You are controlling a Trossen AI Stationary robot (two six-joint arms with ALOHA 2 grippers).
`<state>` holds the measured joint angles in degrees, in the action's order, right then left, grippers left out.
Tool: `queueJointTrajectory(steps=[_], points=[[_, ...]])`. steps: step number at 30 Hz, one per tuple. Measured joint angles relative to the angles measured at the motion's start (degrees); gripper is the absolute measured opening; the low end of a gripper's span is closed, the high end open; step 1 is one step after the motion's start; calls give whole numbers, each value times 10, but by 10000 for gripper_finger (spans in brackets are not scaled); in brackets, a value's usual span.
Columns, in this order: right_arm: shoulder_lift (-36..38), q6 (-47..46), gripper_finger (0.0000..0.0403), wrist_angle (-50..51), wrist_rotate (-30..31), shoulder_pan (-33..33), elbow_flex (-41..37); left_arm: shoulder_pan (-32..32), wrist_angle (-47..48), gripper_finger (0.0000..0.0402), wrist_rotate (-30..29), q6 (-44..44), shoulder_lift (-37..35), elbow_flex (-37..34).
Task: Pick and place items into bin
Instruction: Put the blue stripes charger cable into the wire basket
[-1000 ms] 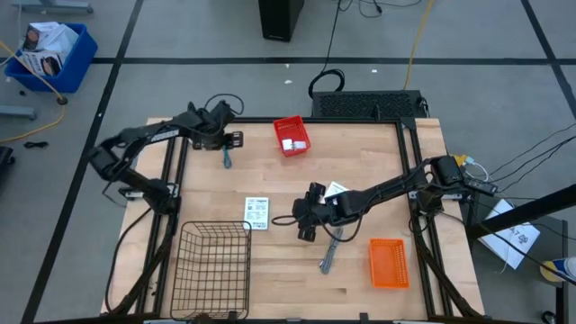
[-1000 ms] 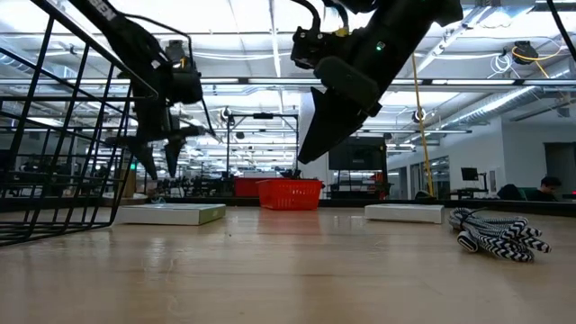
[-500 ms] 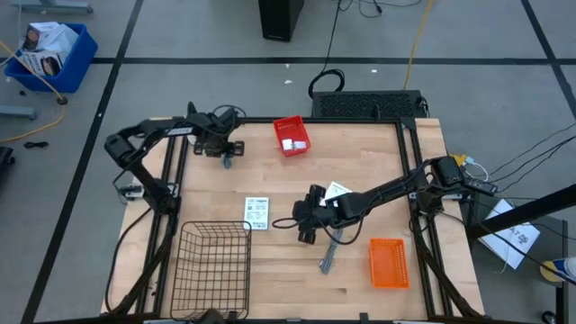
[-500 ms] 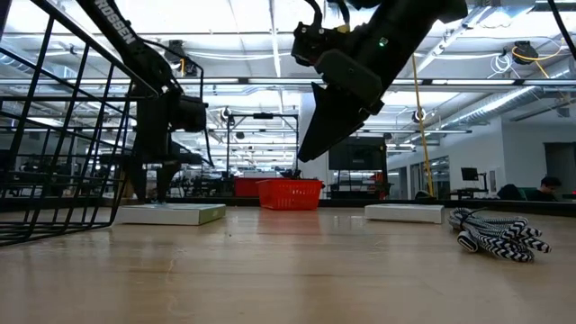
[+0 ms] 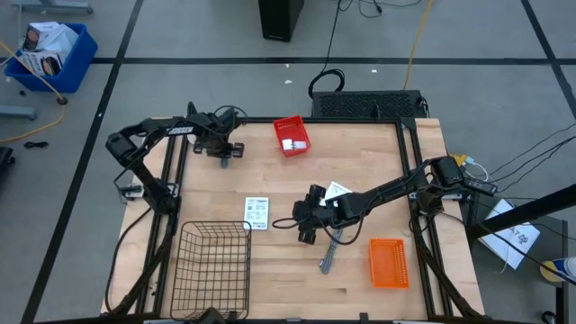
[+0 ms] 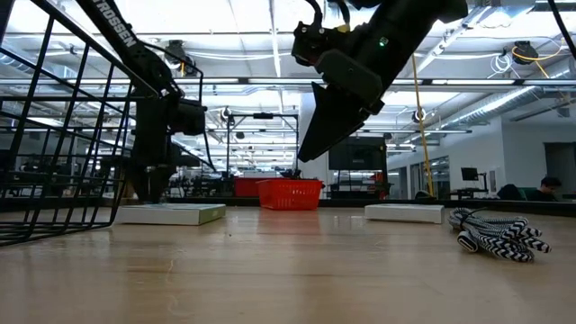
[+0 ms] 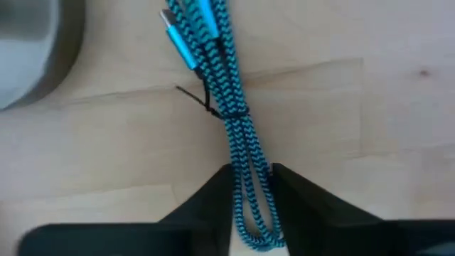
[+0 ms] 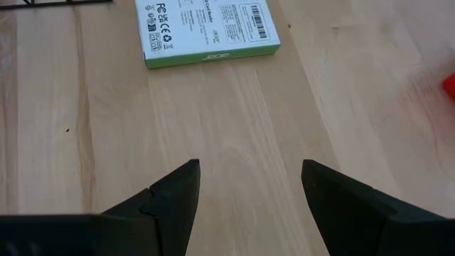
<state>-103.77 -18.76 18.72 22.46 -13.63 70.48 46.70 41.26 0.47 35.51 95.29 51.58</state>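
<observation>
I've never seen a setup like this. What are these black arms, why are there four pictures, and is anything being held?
Two robot arms work at a wooden table. One camera looks down from above, one sits at table height, and one rides on each wrist. The left gripper is down at the table's far left, its fingers closed around a teal braided cable. The right gripper hangs open and empty mid-table, near a white printed box. Also there: a wire basket, a red bin and an orange bin.
</observation>
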Motion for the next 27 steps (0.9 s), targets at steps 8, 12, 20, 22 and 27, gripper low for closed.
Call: queueJointTrajectory(steps=[8, 12, 20, 22, 27], points=[[0, 0, 238, 0, 0, 0, 0, 0, -20, 11, 16, -75, -6, -14], [0, 0, 238, 0, 0, 0, 0, -3, 0, 22, 37, -111, -21, -17], [0, -1, 238, 0, 0, 0, 0, -8, 74, 15, 39, -155, -109, -17], [0, -1, 238, 0, 0, 0, 0, -18, 95, 21, 41, -156, -140, -17], [0, -1, 238, 0, 0, 0, 0, -55, 156, 9, 44, -139, -227, -16]])
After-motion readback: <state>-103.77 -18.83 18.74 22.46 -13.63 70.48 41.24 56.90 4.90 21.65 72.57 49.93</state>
